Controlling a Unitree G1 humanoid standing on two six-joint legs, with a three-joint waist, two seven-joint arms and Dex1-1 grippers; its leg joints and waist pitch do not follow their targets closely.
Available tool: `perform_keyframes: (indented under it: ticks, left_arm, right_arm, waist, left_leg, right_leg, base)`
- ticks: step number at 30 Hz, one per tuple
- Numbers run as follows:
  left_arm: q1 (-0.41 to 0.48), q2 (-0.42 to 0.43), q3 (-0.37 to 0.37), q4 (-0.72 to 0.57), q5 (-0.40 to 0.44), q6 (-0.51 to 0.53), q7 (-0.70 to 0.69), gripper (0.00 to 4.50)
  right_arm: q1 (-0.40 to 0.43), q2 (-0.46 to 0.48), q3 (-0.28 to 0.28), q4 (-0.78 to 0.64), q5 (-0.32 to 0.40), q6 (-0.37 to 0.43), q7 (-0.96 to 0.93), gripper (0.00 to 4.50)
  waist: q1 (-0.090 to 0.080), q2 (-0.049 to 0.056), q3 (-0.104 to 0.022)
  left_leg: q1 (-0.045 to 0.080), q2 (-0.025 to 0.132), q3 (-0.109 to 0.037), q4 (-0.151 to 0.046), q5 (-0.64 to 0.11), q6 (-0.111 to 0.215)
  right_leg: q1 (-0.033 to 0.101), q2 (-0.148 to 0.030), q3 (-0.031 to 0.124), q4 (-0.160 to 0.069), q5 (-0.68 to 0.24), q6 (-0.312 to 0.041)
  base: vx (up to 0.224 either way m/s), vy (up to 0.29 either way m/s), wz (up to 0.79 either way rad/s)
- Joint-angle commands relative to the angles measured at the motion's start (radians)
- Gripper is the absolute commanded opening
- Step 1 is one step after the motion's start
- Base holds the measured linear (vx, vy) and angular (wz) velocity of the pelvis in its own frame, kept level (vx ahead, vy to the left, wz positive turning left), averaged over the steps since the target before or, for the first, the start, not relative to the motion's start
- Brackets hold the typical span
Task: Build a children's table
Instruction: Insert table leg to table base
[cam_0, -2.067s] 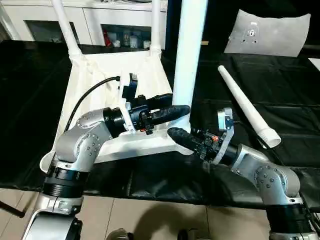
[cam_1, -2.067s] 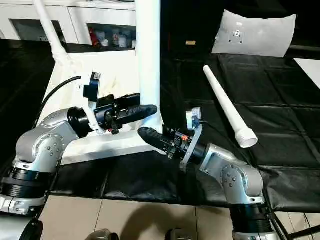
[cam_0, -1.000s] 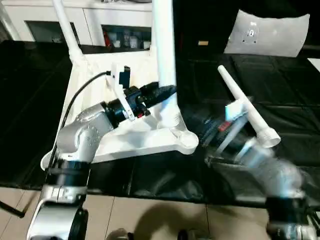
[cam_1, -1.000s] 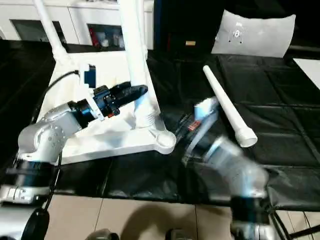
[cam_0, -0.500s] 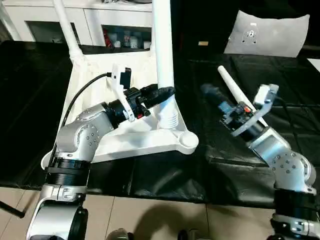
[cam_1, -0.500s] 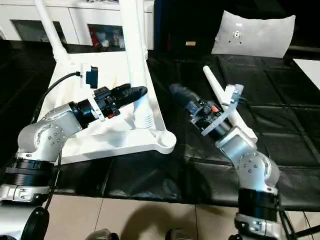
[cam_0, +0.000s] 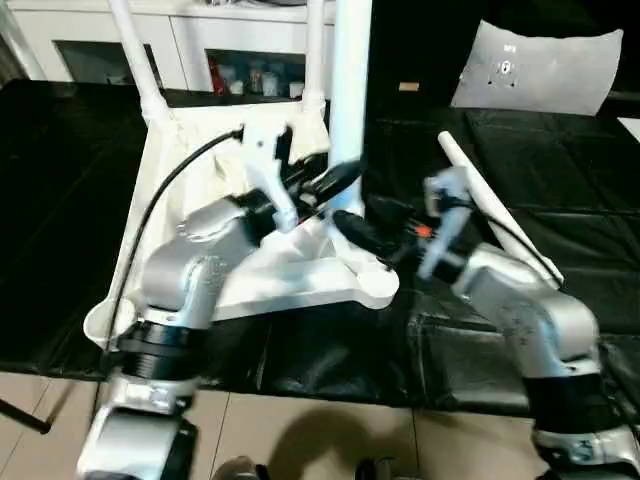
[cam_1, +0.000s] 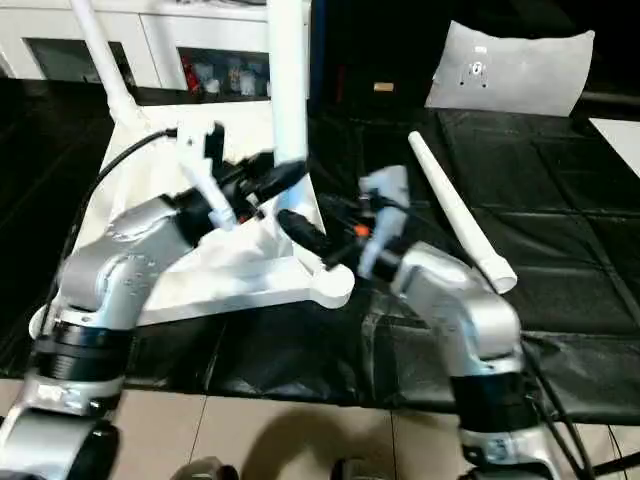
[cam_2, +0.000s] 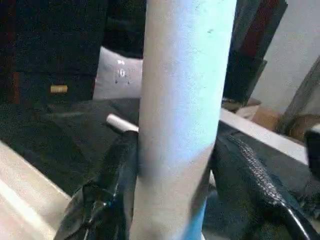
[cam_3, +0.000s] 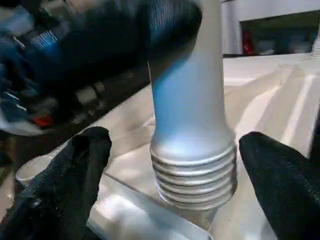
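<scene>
Two grippers meet at one upright leg (cam_0: 350, 80). Left gripper (cam_2: 175, 165) clamps its shaft. Right gripper (cam_3: 170, 165), spread wide, flanks its threaded end above the table top (cam_0: 290, 280).

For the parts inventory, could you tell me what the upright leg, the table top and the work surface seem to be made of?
Upright leg: looks like white moulded plastic, smooth with a soft sheen, and threaded rings at its end.
Table top: apparently the same glossy white plastic, with moulded ribs.
Work surface: black sheet, possibly vinyl or coated fabric; it wrinkles and reflects light.
</scene>
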Motion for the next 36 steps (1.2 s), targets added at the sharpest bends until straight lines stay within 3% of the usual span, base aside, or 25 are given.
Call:
perform_keyframes:
  ticks: [1, 4, 6, 8, 13, 28, 36]
  left_arm:
    - [0.003, -0.007, -0.016, -0.036, 0.019, 0.008, 0.025, 1.98]
    - [0.013, -0.017, -0.033, -0.060, 0.039, 0.012, 0.048, 1.98]
    - [0.025, -0.015, -0.064, -0.082, 0.070, 0.011, 0.061, 1.98]
    - [0.030, -0.009, -0.080, -0.088, 0.089, 0.006, 0.066, 1.98]
    - [0.036, -0.006, -0.107, -0.095, 0.118, -0.006, 0.076, 1.98]
    - [0.051, -0.010, -0.133, -0.118, 0.160, -0.005, 0.093, 1.98]
    - [0.051, -0.008, -0.136, -0.120, 0.173, -0.007, 0.091, 1.98]
  right_arm:
    - [-0.014, 0.008, 0.008, 0.002, -0.025, -0.007, -0.028, 4.50]
    - [-0.026, 0.030, 0.015, 0.010, -0.046, -0.018, -0.063, 4.50]
    - [-0.037, 0.058, 0.018, 0.023, -0.066, -0.047, -0.096, 4.14]
    - [-0.041, 0.071, 0.016, 0.026, -0.074, -0.057, -0.111, 4.14]
    - [-0.049, 0.090, 0.017, 0.029, -0.089, -0.058, -0.126, 3.65]
    - [-0.067, 0.118, 0.006, 0.059, -0.099, -0.068, -0.144, 2.23]
    - [-0.071, 0.120, 0.002, 0.068, -0.100, -0.071, -0.142, 1.93]
  waist:
    - [-0.002, -0.007, -0.090]
    - [-0.005, -0.010, -0.091]
    - [-0.008, -0.009, -0.090]
    - [-0.009, -0.008, -0.091]
    - [-0.014, -0.007, -0.091]
    - [-0.022, -0.008, -0.091]
    - [-0.021, -0.005, -0.091]
  left_leg:
    - [-0.002, 0.023, -0.003, -0.063, -0.121, 0.012]
    - [-0.002, 0.023, -0.003, -0.062, -0.119, 0.013]
    - [-0.002, 0.023, -0.003, -0.063, -0.128, 0.012]
    - [-0.003, 0.023, -0.003, -0.062, -0.127, 0.012]
    - [-0.004, 0.022, -0.004, -0.063, -0.123, 0.011]
    - [-0.005, 0.021, -0.002, -0.061, -0.125, 0.016]
    - [-0.005, 0.021, -0.003, -0.061, -0.128, 0.015]
  right_leg:
    - [0.068, -0.049, 0.028, -0.080, -0.285, -0.153]
    - [0.068, -0.049, 0.028, -0.079, -0.275, -0.150]
    - [0.066, -0.050, 0.028, -0.080, -0.290, -0.147]
    - [0.066, -0.050, 0.029, -0.081, -0.294, -0.140]
    - [0.067, -0.047, 0.029, -0.078, -0.260, -0.143]
    - [0.067, -0.047, 0.029, -0.077, -0.254, -0.153]
    - [0.066, -0.047, 0.029, -0.077, -0.254, -0.151]
  base:
    - [0.000, 0.000, 0.00]
    - [0.000, 0.000, 0.00]
    - [0.000, 0.000, 0.00]
    - [0.000, 0.000, 0.00]
    - [0.000, 0.000, 0.00]
    - [0.000, 0.000, 0.00]
    - [0.000, 0.000, 0.00]
